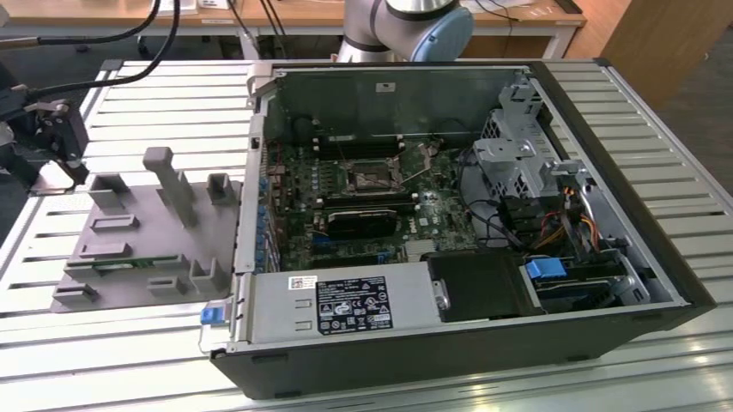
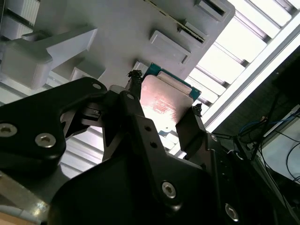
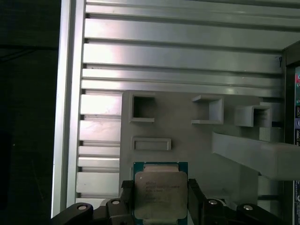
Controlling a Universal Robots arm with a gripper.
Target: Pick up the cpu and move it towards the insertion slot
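end effector (image 3: pixel 161 200): two matte black fingers closed in on opposite edges of the cpu (image 3: pixel 161 192), pinching it. cpu = thin square w/ a dull silver lid on a green board rim. it's near-square, so no clear long axis. in the first wrist view the lid faces the cam & the edges run parallel to the ribbed alu slats of the tabletop (image 3: pixel 164 51). it sits between the fingertips, over a grey moulded plastic holder plate (image 3: pixel 187 140); can't tell if it touches. insertion slot (image 1: pixel 372 178), w/ shiny frame & dark centre, lies well apart inside the open black pc case (image 1: pixel 630 163).
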